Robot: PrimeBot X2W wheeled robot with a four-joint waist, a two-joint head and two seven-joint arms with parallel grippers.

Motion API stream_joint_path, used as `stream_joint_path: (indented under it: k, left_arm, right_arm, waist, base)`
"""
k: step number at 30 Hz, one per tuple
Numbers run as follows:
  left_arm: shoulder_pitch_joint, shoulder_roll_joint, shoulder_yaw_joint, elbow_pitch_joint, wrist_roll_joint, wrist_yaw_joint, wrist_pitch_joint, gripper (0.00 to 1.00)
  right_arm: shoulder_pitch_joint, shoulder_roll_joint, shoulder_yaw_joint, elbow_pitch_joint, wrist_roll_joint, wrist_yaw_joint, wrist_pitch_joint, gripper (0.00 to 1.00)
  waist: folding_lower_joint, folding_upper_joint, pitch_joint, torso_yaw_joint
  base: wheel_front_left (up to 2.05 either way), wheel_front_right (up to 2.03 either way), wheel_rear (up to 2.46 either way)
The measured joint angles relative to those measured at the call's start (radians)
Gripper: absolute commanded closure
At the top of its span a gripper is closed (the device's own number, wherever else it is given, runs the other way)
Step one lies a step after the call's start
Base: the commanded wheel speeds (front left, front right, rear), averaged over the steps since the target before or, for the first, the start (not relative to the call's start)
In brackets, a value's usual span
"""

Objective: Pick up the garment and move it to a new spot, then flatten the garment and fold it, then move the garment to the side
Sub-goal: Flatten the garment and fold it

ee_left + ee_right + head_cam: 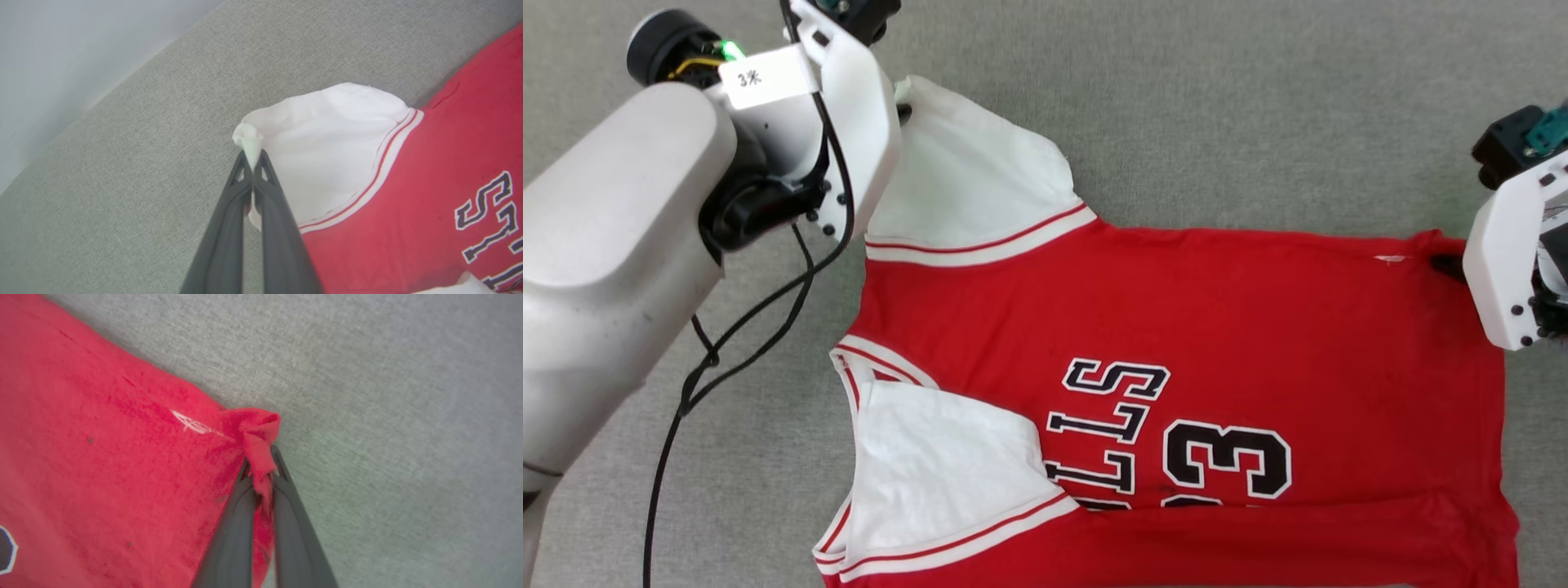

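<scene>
The garment (1176,327), a red jersey with white sleeves, striped trim and dark numerals, lies spread on the grey cloth surface (1217,106). My left gripper (253,157) is shut on the tip of the far white sleeve (327,139), which bunches between the dark fingers. In the head view that pinch sits at the sleeve's upper corner (907,106), beside the white wrist. My right gripper (261,459) is shut on the red hem corner (255,428), gathered into a small knot of fabric. In the head view this corner (1441,249) is at the right edge.
A black cable (752,327) hangs from my left forearm (613,229) over the grey surface. A pale wall or floor (61,53) lies beyond the surface's curved edge in the left wrist view. Bare grey cloth stretches behind the jersey.
</scene>
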Motion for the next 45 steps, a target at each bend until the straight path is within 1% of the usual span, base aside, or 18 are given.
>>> stream_joint_path:
  k: [5, 11, 14, 18, 23, 25, 31, 35, 38, 39, 40, 43, 45]
  left_arm:
    - [0.055, 0.021, -0.01, -0.017, -0.022, -0.001, -0.048, 1.0]
    - [0.165, 0.083, -0.022, -0.089, -0.045, 0.001, -0.1, 1.0]
    - [0.242, 0.122, -0.032, -0.142, -0.056, 0.018, -0.116, 1.0]
    - [0.355, 0.175, -0.052, -0.213, -0.082, 0.052, -0.137, 1.0]
    - [0.502, 0.238, -0.084, -0.288, -0.113, 0.1, -0.157, 1.0]
    - [0.556, 0.253, -0.096, -0.306, -0.128, 0.117, -0.171, 1.0]
    - [0.679, 0.264, -0.132, -0.307, -0.155, 0.149, -0.205, 1.0]
    - [0.727, 0.251, -0.152, -0.286, -0.166, 0.164, -0.218, 1.0]
    - [0.747, 0.229, -0.155, -0.268, -0.174, 0.167, -0.237, 1.0]
    - [0.748, 0.225, -0.154, -0.261, -0.17, 0.174, -0.253, 0.59]
    - [0.749, 0.222, -0.152, -0.255, -0.161, 0.182, -0.27, 0.0]
    - [0.758, 0.213, -0.134, -0.253, -0.15, 0.205, -0.326, 0.0]
    - [0.762, 0.218, -0.119, -0.263, -0.132, 0.224, -0.37, 0.0]
  right_arm:
    - [0.02, -0.022, 0.014, -0.006, 0.045, 0.0, -0.091, 1.0]
    - [0.118, -0.078, 0.04, -0.055, 0.089, 0.0, -0.196, 1.0]
    - [0.181, -0.103, 0.05, -0.078, 0.102, 0.0, -0.238, 1.0]
    - [0.274, -0.128, 0.064, -0.111, 0.111, 0.0, -0.285, 1.0]
    - [0.394, -0.142, 0.064, -0.136, 0.123, 0.0, -0.334, 1.0]
    - [0.434, -0.143, 0.06, -0.136, 0.127, 0.0, -0.35, 1.0]
    - [0.525, -0.113, 0.058, -0.121, 0.128, 0.0, -0.376, 1.0]
    - [0.558, -0.088, 0.067, -0.1, 0.119, 0.0, -0.385, 1.0]
    - [0.567, -0.074, 0.071, -0.08, 0.116, -0.001, -0.394, 1.0]
    - [0.568, -0.068, 0.068, -0.072, 0.114, 0.0, -0.402, 0.31]
    - [0.568, -0.063, 0.067, -0.068, 0.111, 0.0, -0.411, 0.0]
    - [0.568, -0.059, 0.056, -0.08, 0.107, 0.0, -0.447, 0.0]
    - [0.569, -0.067, 0.047, -0.108, 0.102, 0.0, -0.465, 0.0]
  waist:
    - [0.0, 0.0, -0.074, -0.001]
    - [-0.0001, 0.0, -0.17, 0.003]
    - [-0.0001, 0.0, -0.215, 0.005]
    - [-0.0002, 0.0, -0.267, 0.006]
    - [-0.0003, 0.0, -0.307, 0.006]
    - [-0.0004, 0.0, -0.308, 0.004]
    - [-0.0003, 0.0, -0.294, 0.001]
    - [-0.0002, 0.0, -0.284, 0.0]
    - [-0.0002, 0.0, -0.281, -0.001]
    - [-0.0002, 0.0, -0.282, -0.001]
    - [-0.0002, 0.0, -0.285, -0.002]
    - [-0.0002, 0.0, -0.298, -0.003]
    - [-0.0001, 0.0, -0.309, -0.003]
  base:
    - [0.0, 0.0, 0.0]
    - [0.0, 0.0, 0.0]
    - [0.0, 0.0, 0.0]
    - [0.0, 0.0, 0.0]
    - [0.0, 0.0, 0.0]
    - [0.0, 0.0, 0.0]
    - [0.0, 0.0, 0.0]
    - [0.0, 0.0, 0.0]
    - [0.0, 0.0, 0.0]
    - [0.0, 0.0, 0.0]
    - [0.0, 0.0, 0.0]
    - [0.0, 0.0, 0.0]
    - [0.0, 0.0, 0.0]
